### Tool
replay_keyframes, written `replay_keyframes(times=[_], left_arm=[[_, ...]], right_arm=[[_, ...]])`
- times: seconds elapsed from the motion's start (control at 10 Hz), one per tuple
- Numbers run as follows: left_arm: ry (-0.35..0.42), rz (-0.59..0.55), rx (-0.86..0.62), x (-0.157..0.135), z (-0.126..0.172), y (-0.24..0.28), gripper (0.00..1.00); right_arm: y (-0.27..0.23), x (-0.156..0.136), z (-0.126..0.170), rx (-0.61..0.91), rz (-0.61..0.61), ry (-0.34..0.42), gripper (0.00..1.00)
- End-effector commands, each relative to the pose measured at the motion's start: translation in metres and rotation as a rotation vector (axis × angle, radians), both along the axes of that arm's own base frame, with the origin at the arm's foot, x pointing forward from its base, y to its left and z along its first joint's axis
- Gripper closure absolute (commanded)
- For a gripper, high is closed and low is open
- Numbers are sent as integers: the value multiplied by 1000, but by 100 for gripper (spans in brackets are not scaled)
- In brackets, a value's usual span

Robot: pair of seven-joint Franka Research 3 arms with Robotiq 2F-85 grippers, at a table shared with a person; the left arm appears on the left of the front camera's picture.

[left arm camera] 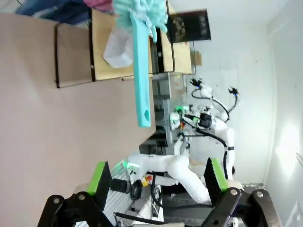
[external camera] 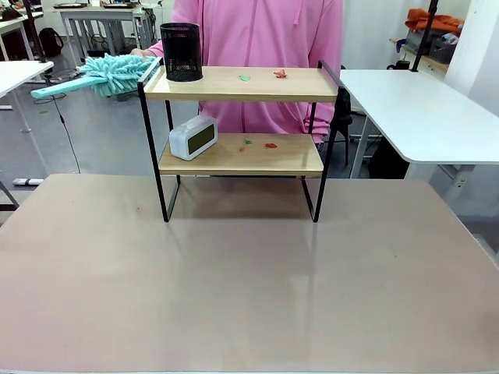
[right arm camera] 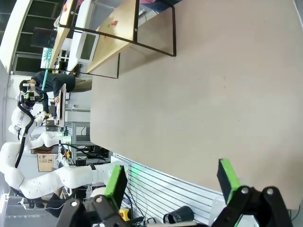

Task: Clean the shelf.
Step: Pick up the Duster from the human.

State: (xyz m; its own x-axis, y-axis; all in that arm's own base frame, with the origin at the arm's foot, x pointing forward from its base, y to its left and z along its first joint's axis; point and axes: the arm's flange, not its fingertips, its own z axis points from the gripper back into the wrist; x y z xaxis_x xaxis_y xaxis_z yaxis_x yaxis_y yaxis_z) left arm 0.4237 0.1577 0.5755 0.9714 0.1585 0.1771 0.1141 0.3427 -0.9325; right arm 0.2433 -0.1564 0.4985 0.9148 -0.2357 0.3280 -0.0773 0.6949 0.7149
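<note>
The shelf (external camera: 304, 82) stands at the far middle of the table, two wooden boards in a black frame. Small green (external camera: 245, 77) and red (external camera: 280, 74) scraps lie on its top board, and more scraps (external camera: 270, 145) on the lower board. A person in pink stands behind it, a hand (external camera: 143, 54) holding a teal fluffy duster (external camera: 117, 74) at the shelf's top left end. In the left wrist view the duster (left arm camera: 142, 61) crosses the shelf (left arm camera: 99, 52). My left gripper (left arm camera: 156, 182) is open and empty. My right gripper (right arm camera: 171, 184) is open and empty, far from the shelf (right arm camera: 118, 28).
A black mesh pen holder (external camera: 181, 51) stands at the left of the top board. A white digital clock (external camera: 192, 137) sits on the lower board's left. The beige table (external camera: 249, 280) spreads bare in front of the shelf. A white table (external camera: 421, 109) stands at the right.
</note>
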Motion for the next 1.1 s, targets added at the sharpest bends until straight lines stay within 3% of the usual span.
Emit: replay_keyframes(times=[0.0,0.5,1.0], left_arm=[[46,-22,-69,17,-12,-19,0],[135,-111,-244,66,-52,-67,0],[179,-76,-331,87,-63,-71,0]], right_arm=[[-2,0,1,12,17,-31,0],[-2,0,1,12,17,-31,0],[-2,0,1,12,17,-31,0]])
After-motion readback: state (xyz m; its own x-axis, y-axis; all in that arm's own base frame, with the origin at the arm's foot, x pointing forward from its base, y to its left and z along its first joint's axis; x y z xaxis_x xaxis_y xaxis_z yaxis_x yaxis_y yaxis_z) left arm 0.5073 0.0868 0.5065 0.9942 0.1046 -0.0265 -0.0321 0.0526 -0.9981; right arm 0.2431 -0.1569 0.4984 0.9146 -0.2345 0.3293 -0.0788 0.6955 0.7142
